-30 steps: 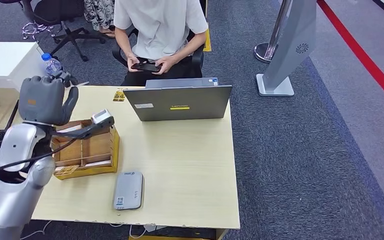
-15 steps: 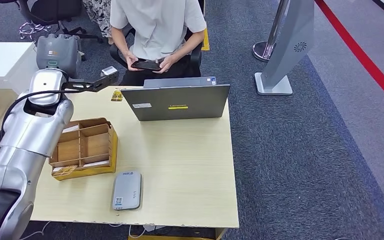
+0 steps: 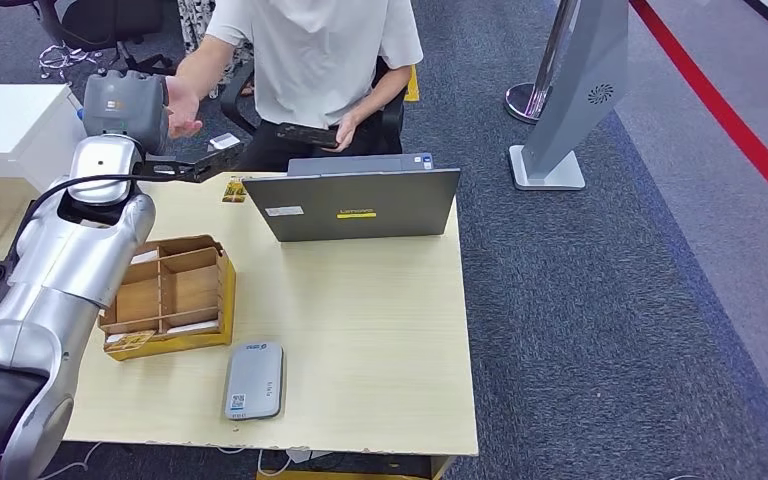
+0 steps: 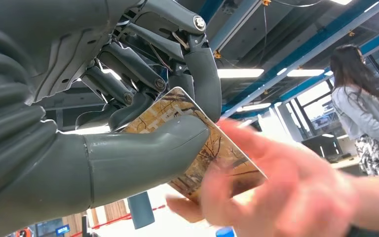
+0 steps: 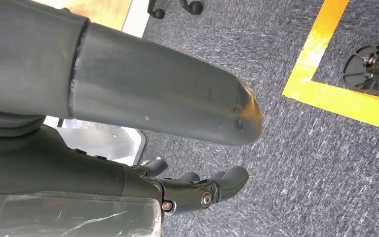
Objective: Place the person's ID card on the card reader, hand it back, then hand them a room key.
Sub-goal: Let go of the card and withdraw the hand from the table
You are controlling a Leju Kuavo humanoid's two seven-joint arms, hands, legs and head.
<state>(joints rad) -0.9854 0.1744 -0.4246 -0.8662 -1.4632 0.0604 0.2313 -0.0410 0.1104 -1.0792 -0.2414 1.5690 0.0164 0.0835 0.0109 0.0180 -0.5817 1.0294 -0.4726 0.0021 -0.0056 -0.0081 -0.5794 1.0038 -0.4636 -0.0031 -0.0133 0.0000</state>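
Head view, left robot hand [image 3: 125, 105]: raised past the far left corner of the bench [image 3: 380, 330], held out toward the seated person [image 3: 310, 60].
Head view, person's hand [image 3: 182, 105]: extended, just beside the left robot hand.
Head view, card reader [image 3: 256, 381]: flat grey unit near the front edge of the bench, with nothing resting on it.
Head view, task stage (judgement): the reader step appeared finished; a card hand-over was in progress. Whether this was the ID return or the room key could not be told for certain.
Head view, bench: light wood top carrying a compartmented wooden box [image 3: 168, 297] on the left and a grey laptop [image 3: 355, 203] at the far edge, lid toward the robot.
Head view, room: blue-grey carpet, a red floor stripe [image 3: 720, 105] at right, a grey stand [image 3: 570, 100], an office chair [image 3: 110, 20] at the far left.

Left wrist view, left robot hand [image 4: 128, 103]: thumb and fingers pinched a patterned card [image 4: 212, 148].
Left wrist view, person's hand [image 4: 276, 192]: blurred, its fingers at the free end of the card; full contact could not be confirmed.
Left wrist view, remaining (judgement): release of the card, then any hand-over still outstanding.
Left wrist view, room: ceiling lights, blue beams, a second person [image 4: 360, 103] in the background.

Right wrist view, right robot hand [image 5: 197, 190]: hanging over the carpet, fingers curled in, holding nothing.
Right wrist view, floor: a yellow line [image 5: 345, 89] on grey carpet.
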